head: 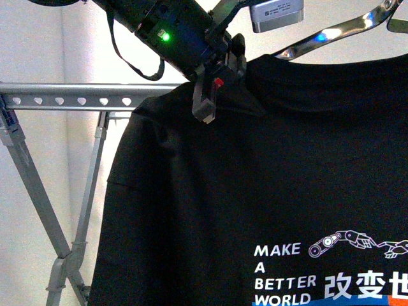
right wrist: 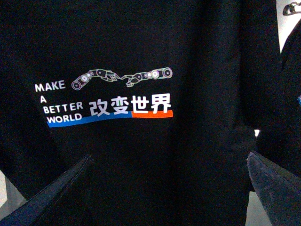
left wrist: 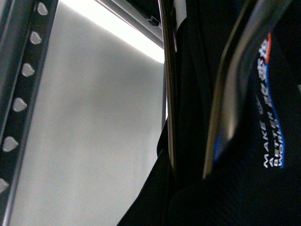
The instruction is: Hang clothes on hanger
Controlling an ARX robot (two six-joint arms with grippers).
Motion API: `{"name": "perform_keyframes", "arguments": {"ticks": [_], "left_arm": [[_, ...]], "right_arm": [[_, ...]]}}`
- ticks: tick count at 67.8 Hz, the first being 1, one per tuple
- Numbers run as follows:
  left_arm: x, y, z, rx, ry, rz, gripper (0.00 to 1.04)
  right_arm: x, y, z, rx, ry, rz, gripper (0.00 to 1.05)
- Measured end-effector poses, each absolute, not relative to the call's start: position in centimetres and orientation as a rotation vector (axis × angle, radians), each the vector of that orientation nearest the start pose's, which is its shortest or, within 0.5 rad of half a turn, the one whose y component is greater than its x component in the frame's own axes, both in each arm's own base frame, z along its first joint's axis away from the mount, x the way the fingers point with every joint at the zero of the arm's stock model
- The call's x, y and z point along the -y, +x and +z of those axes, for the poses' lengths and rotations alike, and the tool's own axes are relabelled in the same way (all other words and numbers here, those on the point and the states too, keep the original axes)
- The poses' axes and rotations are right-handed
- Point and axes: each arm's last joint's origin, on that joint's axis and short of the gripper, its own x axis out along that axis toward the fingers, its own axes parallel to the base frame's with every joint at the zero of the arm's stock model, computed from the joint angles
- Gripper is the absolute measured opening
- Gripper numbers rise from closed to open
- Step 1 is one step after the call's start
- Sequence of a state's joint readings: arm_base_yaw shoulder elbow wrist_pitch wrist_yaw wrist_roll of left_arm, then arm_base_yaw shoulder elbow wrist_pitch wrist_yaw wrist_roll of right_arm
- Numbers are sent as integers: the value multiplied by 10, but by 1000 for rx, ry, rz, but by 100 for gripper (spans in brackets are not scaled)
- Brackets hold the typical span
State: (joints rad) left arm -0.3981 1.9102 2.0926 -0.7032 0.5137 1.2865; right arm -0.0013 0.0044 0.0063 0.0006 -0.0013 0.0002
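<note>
Against a white wall (head: 57,159), the black white-lettered T-shirt (head: 255,178) hangs.

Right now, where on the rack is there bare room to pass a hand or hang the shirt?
Bare: the rail left of the T-shirt, and the open space under it between the rack legs. Crowded: the shirt's shoulder, where the left hand and the chrome coat hanger meet.

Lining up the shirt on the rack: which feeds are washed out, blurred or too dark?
Front view: backlit; pale wall glares behind the rack rail, shirt reads flat black. Left wrist view: bright glare strip, chrome hanger blurred. Right wrist view: print sharp, right claw fingers out of focus.
</note>
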Motion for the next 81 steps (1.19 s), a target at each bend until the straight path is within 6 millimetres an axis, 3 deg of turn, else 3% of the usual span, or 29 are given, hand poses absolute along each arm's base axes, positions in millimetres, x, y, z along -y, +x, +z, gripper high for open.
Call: {"name": "perform_keyframes", "arguments": {"ticks": [16,48,53,59,66,70,77,81], "left_arm": [[173,380,408,146,1217,-1042,6],[172,381,407,143,1224,-1039,6],[172,381,407,144,1224,-1039,6],[172,381,407,143,1225,-1036,6],[172,381,407,145,1225,-1039,6],[172,381,407,145,1224,-1039,6],[169,382,407,141,1226,-1030,6],[169,382,407,140,1230,-1028,6]], "right_arm": [[0,98,165,2,0,0,97],[0,98,165,2,1,0,97],[1,99,168,13,-4,106,97],[13,103,188,45,-82,271,97],[36,106,231,72,-226,324,97],[56,108,274,85,-369,361,97],[65,117,324,38,-559,426,97],[64,123,339,8,-650,449,97]]}}
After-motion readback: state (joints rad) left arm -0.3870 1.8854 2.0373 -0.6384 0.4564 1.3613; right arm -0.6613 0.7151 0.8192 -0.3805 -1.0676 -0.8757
